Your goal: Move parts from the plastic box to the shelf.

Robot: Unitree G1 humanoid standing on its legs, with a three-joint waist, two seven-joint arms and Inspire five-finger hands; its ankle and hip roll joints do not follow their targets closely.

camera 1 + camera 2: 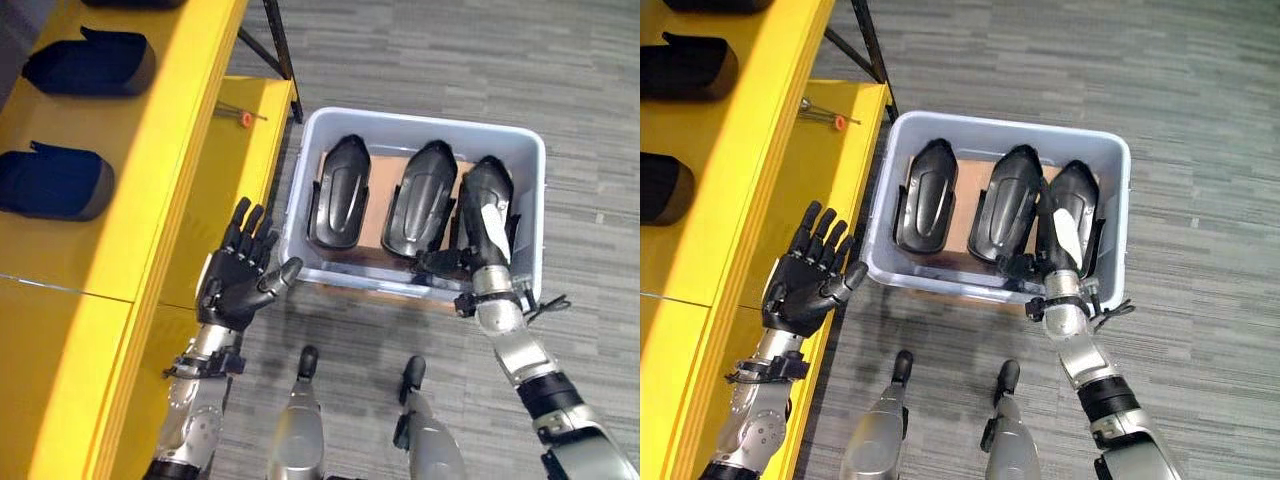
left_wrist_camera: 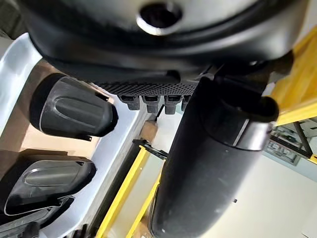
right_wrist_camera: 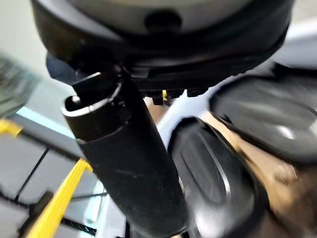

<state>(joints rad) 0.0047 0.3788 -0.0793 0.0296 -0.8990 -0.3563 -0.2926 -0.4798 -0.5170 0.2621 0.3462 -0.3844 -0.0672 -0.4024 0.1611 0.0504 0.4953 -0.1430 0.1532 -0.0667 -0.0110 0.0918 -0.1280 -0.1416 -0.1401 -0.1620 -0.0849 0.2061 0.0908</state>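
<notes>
A pale plastic box [image 1: 528,150] stands on the floor and holds black moulded parts. The left part [image 1: 338,190] and the middle part [image 1: 425,198] lie side by side on brown card. My right hand [image 1: 487,215] reaches into the box's right end and lies flat over a third part [image 1: 1092,235], with straight fingers and the thumb [image 1: 440,263] pointing toward the middle part [image 3: 208,173]. My left hand [image 1: 240,272] hovers open and empty between the box's left wall [image 2: 116,148] and the yellow shelf [image 1: 190,130].
Three dark parts [image 1: 90,62] [image 1: 55,182] lie on the shelf's upper board. A small red-tipped tool [image 1: 245,119] rests on the lower yellow board by a black frame leg [image 1: 280,45]. Grey carpet surrounds the box.
</notes>
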